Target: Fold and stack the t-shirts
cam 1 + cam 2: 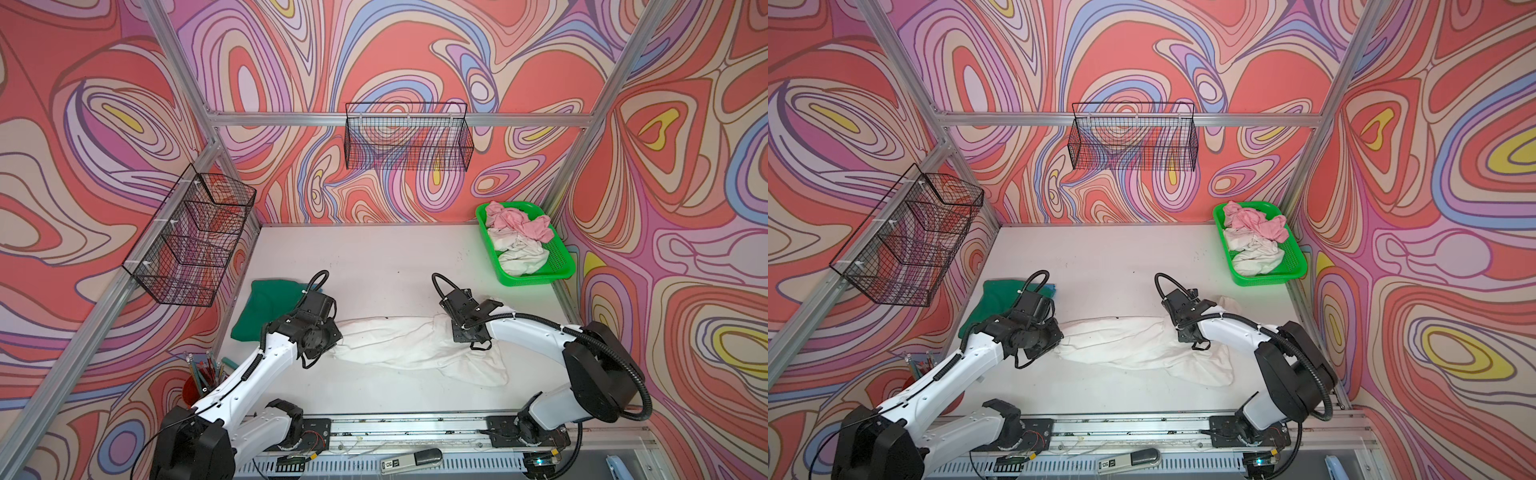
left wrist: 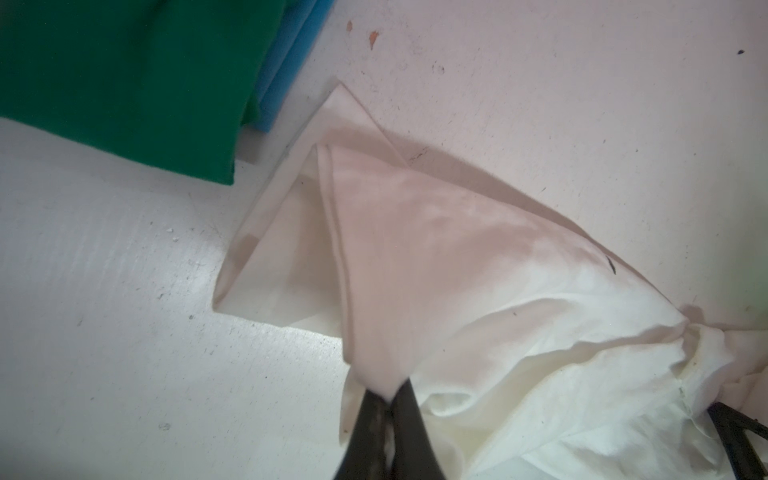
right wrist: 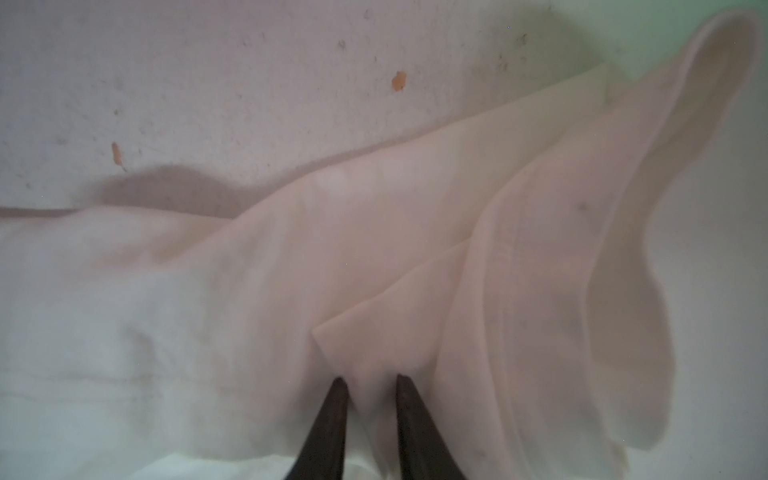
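Both top views: white t-shirt [image 1: 399, 340] lies lengthwise side to side, an end at each gripper. Left gripper [image 2: 390, 401] is pinched tight on its end. Right gripper [image 3: 369, 388] straddles a fold, narrowly parted, hold unclear.

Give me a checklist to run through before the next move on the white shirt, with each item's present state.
1. Left gripper shut on the white t-shirt: ok.
2. Right gripper clamped on that shirt: cannot tell; its jaws stand apart with a fold of cloth between them.
3. Shirt spread flat between the two grippers: not ok; it is bunched and wrinkled.
4. Room on the table beyond the shirt for a fold: ok.
5. Dark green t-shirt apart from the white one: ok, a gap shows in the left wrist view.
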`<action>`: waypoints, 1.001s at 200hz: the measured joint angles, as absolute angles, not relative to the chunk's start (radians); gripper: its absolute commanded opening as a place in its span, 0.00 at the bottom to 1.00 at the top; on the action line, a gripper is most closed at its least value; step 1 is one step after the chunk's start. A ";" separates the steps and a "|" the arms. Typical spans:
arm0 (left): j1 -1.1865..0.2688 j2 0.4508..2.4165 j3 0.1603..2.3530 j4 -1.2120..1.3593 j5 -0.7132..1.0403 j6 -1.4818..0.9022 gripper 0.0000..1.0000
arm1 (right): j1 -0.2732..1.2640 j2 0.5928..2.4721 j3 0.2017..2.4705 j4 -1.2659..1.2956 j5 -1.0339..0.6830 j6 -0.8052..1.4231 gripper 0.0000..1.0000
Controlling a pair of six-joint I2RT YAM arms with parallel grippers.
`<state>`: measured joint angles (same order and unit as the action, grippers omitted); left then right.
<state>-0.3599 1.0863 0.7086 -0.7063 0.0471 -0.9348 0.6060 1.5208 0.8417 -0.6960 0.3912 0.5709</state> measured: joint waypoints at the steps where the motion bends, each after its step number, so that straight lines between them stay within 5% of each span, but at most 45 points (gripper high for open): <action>1: -0.360 1.086 0.709 -0.707 0.047 -0.935 0.00 | 0.606 1.521 0.842 -0.696 0.391 0.571 0.17; 42: -0.360 1.086 0.709 -0.706 0.043 -0.931 0.00 | 0.606 1.521 0.846 -0.707 0.410 0.572 0.00; 124: -0.348 1.086 0.748 -0.735 0.033 -0.910 0.00 | 0.595 1.389 0.976 -0.777 0.457 0.569 0.00; 200: -0.210 1.089 1.181 -0.845 0.033 -0.825 0.00 | 0.411 1.177 1.490 -0.921 0.508 0.488 0.00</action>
